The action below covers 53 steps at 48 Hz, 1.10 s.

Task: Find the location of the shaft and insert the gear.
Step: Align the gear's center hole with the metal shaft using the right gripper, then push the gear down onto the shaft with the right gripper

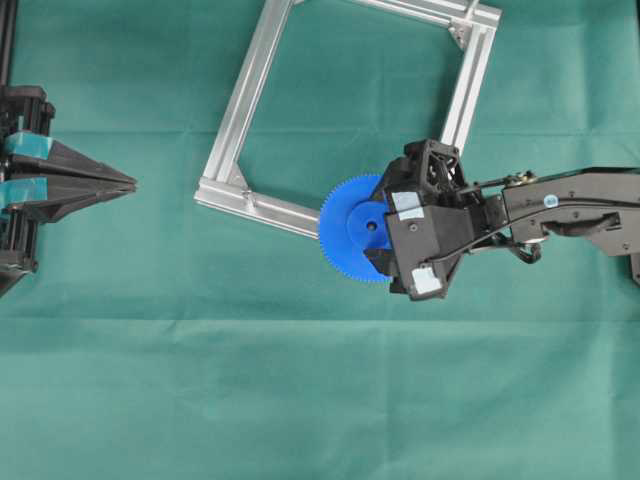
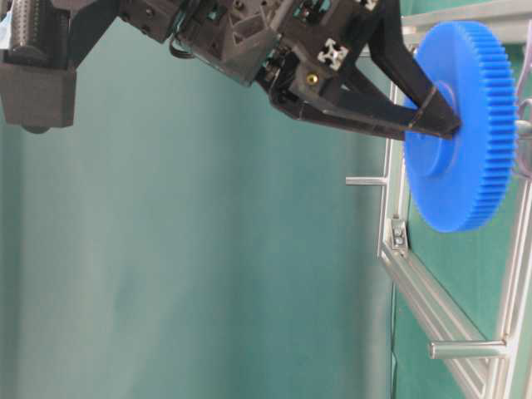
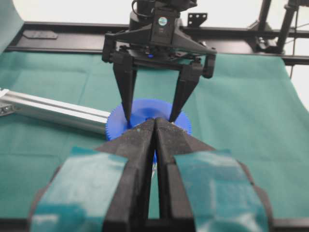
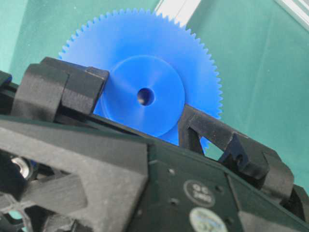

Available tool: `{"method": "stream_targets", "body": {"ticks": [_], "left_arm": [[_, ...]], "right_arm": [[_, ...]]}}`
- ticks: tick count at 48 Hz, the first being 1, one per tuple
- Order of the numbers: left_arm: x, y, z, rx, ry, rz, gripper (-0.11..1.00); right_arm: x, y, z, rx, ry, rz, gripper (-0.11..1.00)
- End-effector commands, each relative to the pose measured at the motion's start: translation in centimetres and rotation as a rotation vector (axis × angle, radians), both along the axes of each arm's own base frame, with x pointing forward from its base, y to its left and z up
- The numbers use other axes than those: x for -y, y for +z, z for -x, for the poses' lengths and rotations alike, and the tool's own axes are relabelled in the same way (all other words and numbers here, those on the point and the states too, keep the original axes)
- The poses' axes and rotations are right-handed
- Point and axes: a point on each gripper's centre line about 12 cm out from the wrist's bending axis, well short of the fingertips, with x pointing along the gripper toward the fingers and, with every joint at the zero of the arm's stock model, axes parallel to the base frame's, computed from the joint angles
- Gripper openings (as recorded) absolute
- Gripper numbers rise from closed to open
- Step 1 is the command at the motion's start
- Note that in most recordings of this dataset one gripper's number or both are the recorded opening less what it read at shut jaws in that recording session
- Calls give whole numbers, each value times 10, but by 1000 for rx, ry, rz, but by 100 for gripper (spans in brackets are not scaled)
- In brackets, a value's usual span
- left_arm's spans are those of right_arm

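Gear (image 1: 352, 226) grasped by hub in right gripper (image 1: 385, 232) jaws, over frame (image 1: 248, 108) corner; left gripper (image 1: 128, 184) jaws clenched, apart.

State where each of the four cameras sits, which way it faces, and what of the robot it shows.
Overhead: above, facing down; both arms, blue gear, metal frame.
Table-level: low and side-on; right gripper clamping the gear's hub.
Left wrist: on the left arm, facing across the green cloth; shut left gripper in front.
Right wrist: behind the right gripper's fingers, facing the gear.
All four views share the gear.
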Motion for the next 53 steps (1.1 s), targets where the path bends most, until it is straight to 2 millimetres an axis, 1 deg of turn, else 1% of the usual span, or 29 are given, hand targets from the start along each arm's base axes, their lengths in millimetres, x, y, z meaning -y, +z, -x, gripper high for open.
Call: {"method": "stream_targets", "body": {"ticks": [1,11,30,37,53], "left_arm": [[0,9,-3,23,0,1,4],[0,9,-3,23,0,3,3],[0,9,-3,23,2,3,3],[0,9,-3,21,0,3,3],[0,9,-3,23,2,3,3]], "right_arm": [[11,10,-2,33,-18,9,69],[15,10,4,51,-31,-1,69],[23,11,5,64,-48,-3,69],[23,11,4,67,-50,-5,69],[20,4,6,75,-54,-38,69]]}}
